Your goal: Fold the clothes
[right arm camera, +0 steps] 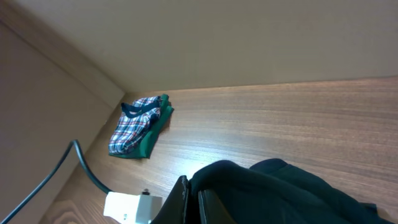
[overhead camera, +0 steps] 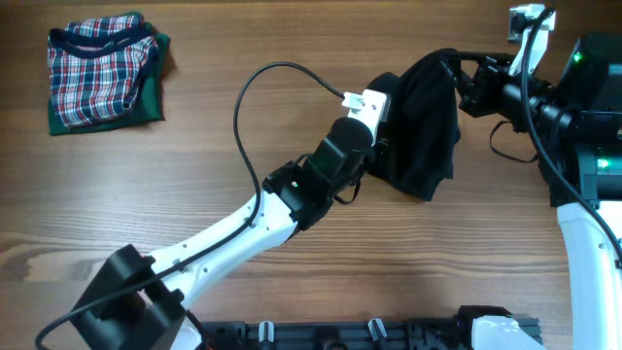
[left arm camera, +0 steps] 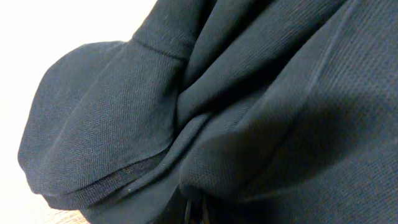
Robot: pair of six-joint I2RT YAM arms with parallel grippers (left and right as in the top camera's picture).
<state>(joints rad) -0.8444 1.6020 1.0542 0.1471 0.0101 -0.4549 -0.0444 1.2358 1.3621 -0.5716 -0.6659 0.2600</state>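
The black shirt (overhead camera: 428,126) hangs bunched at about 2 o'clock over the table (overhead camera: 146,214), its long axis running roughly from 1 o'clock down to 6 o'clock, not yet spread flat. The right fingers (right arm camera: 191,202) are clamped tight on its upper end at 1 o'clock, while the left fingers (left arm camera: 194,211), closed right down among the folds, appear to pinch its 9 o'clock edge. With both arms at the cloth, spreading it likely means drawing the two grips apart along the 8-to-2 line
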